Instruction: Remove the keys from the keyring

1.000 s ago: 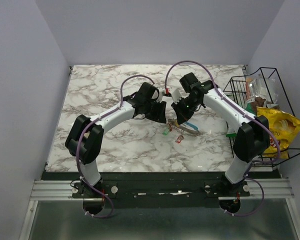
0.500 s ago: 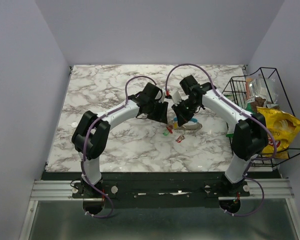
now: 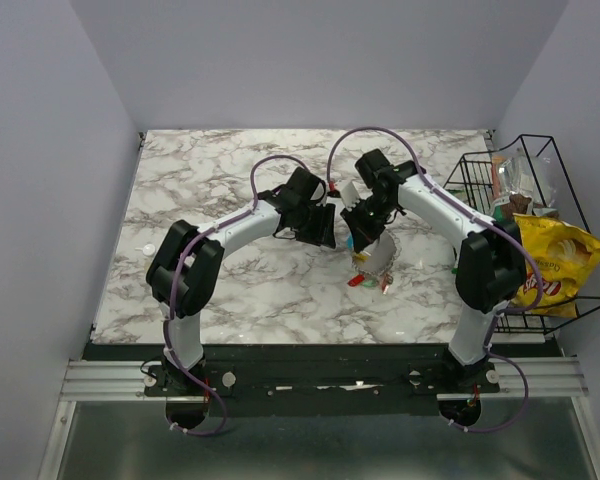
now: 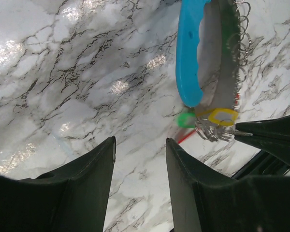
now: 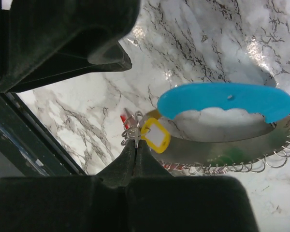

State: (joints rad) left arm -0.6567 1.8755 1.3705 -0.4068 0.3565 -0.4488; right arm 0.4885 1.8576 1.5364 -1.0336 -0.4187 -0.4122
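Holding step: your right gripper point(image 5: 135, 146) pinches the keyring point(image 5: 222, 101) beside the yellow key point(image 5: 156, 136), centre frame. Your half-open, empty left gripper point(image 4: 139, 147) should next grasp that key.

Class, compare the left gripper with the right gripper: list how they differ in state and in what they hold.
The left gripper stands open, its fingers well apart; the right gripper is shut. The left gripper holds nothing; the right gripper pinches the wire loops on the keyring, right beside the yellow key. Both are dark, two-fingered and close to the keyring.
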